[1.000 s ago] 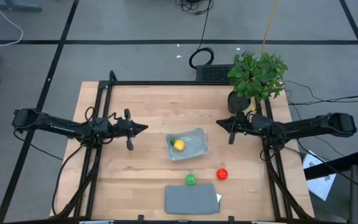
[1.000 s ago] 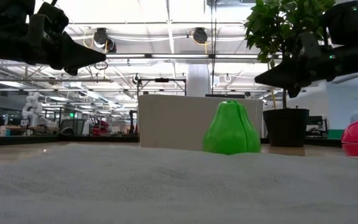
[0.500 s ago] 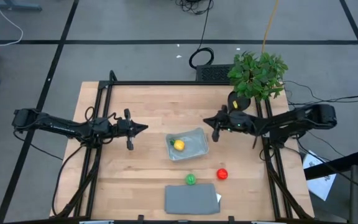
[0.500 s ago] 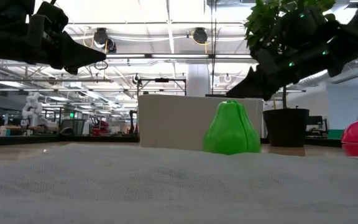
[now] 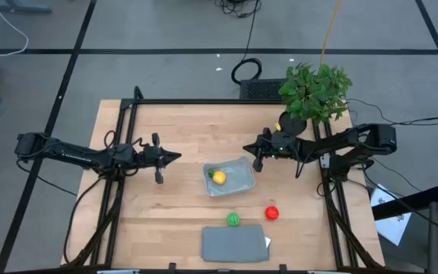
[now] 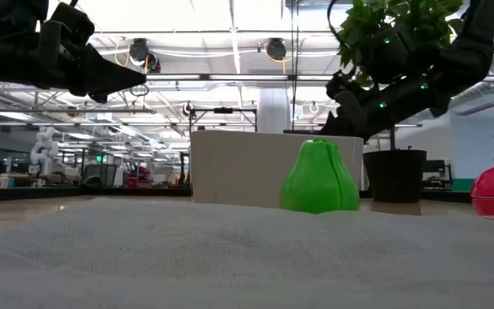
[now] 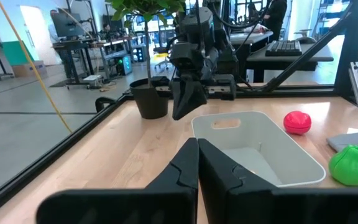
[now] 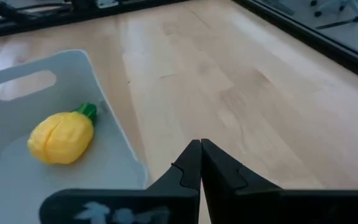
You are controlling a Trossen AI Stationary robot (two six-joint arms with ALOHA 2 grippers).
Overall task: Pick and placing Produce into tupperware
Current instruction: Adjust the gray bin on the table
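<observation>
Just beside the tupperware [image 5: 230, 176] holding yellow produce [image 5: 219, 177], right claw [image 5: 251, 150] pressed together.

The surface [image 5: 188, 129] is pale wood with visible grain and a soft sheen. On it the tupperware [image 5: 238, 183] looks like smooth, milky translucent plastic. The yellow fruit [image 8: 61, 137] inside it is glossy plastic, as are the green pear [image 6: 320, 178] and red fruit [image 7: 298, 122] beside it.
</observation>
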